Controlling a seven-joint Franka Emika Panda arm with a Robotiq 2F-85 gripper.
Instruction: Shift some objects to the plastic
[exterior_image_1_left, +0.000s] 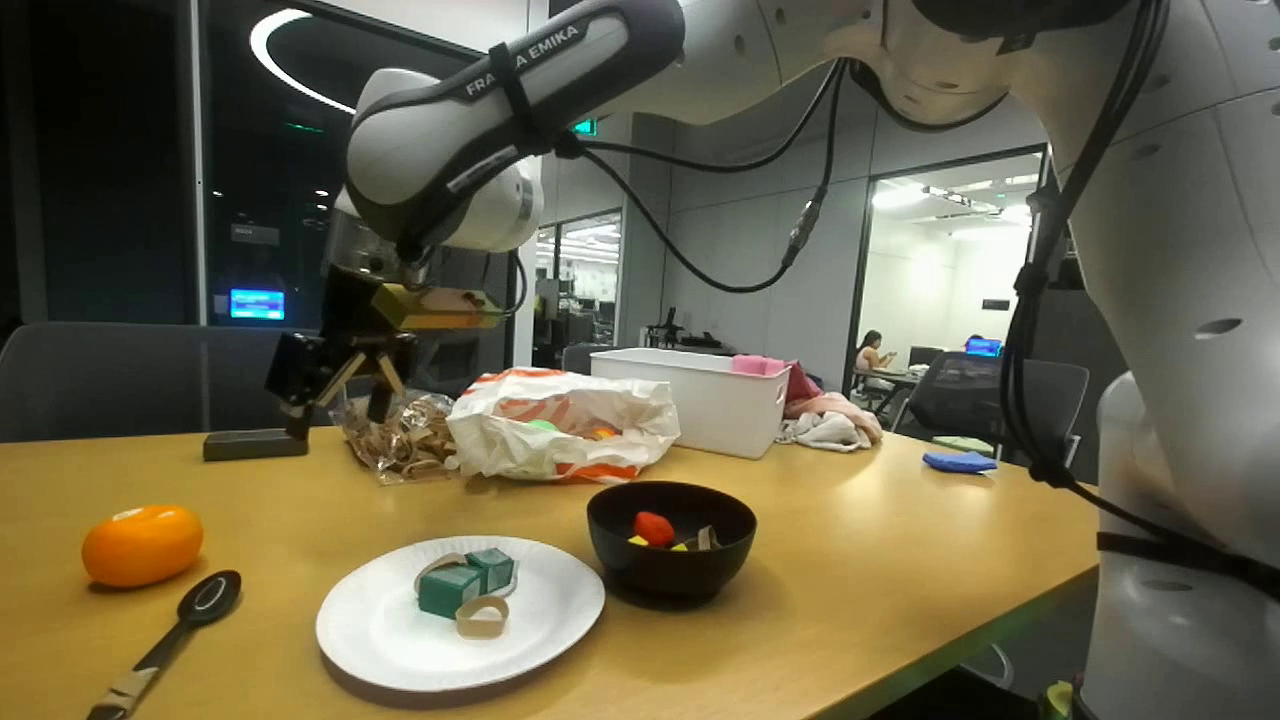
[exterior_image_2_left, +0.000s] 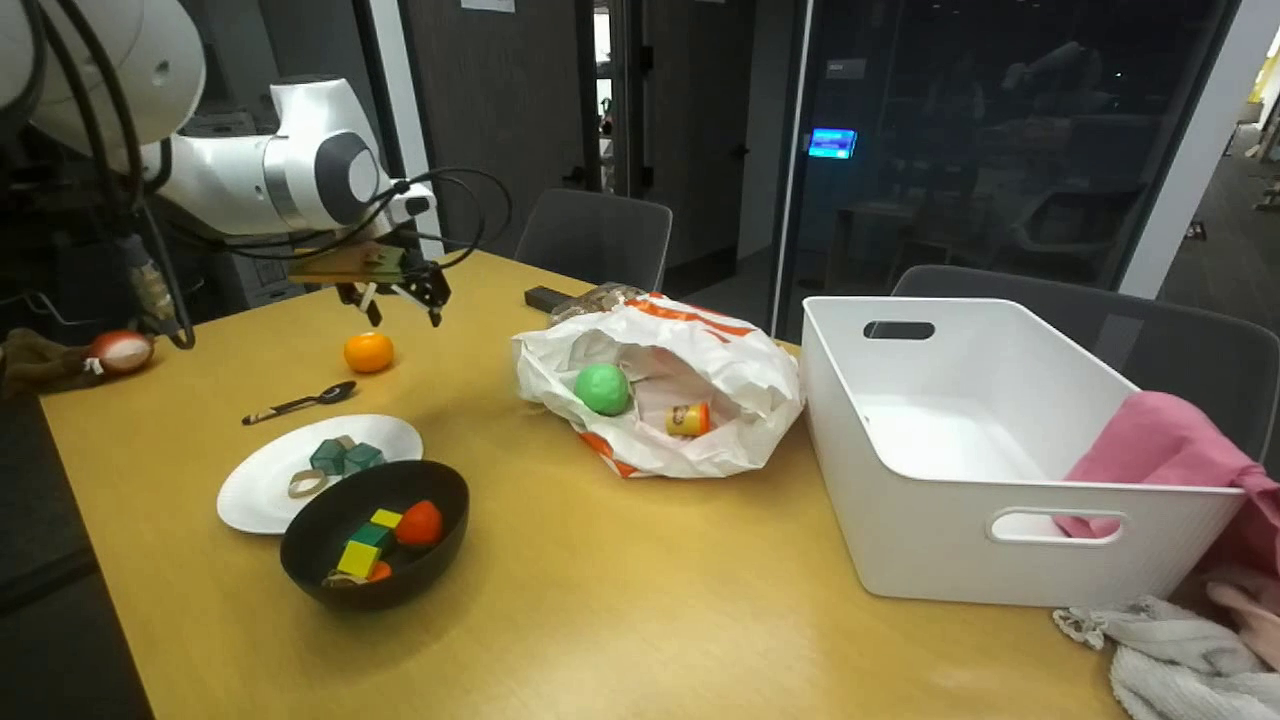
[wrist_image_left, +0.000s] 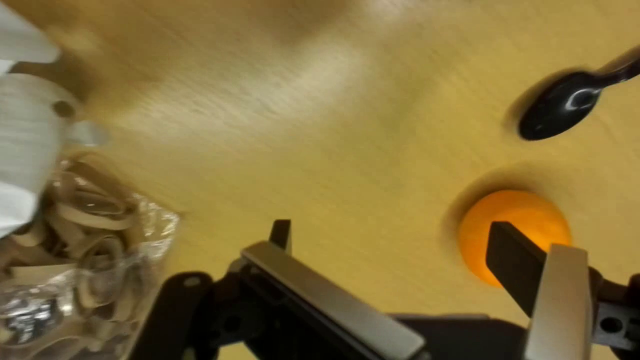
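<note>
An orange fruit (exterior_image_1_left: 143, 545) (exterior_image_2_left: 369, 352) lies on the table beside the spoon; the wrist view shows this fruit (wrist_image_left: 520, 220) partly behind my right-hand finger. The plastic, a crumpled white bag with orange-red print (exterior_image_1_left: 560, 460) (exterior_image_2_left: 745, 345), lies with its mouth spread. Inside it are a green ball (exterior_image_2_left: 602, 389) and a small yellow tub with an orange end (exterior_image_2_left: 688, 419). My gripper (exterior_image_1_left: 338, 412) (exterior_image_2_left: 405, 316) (wrist_image_left: 395, 240) hangs above the table, between the fruit and the bag side. Its jaws stand wide apart and hold nothing; no contact with the fruit shows.
A black spoon (exterior_image_1_left: 208, 598), a white plate (exterior_image_1_left: 370, 640) with teal blocks and a black bowl (exterior_image_2_left: 375, 590) of small pieces occupy the near side. By the bag lie a clear packet of beige bands (exterior_image_1_left: 405, 440), a dark block (exterior_image_1_left: 255, 444) and a white box (exterior_image_2_left: 950, 540) with pink cloth.
</note>
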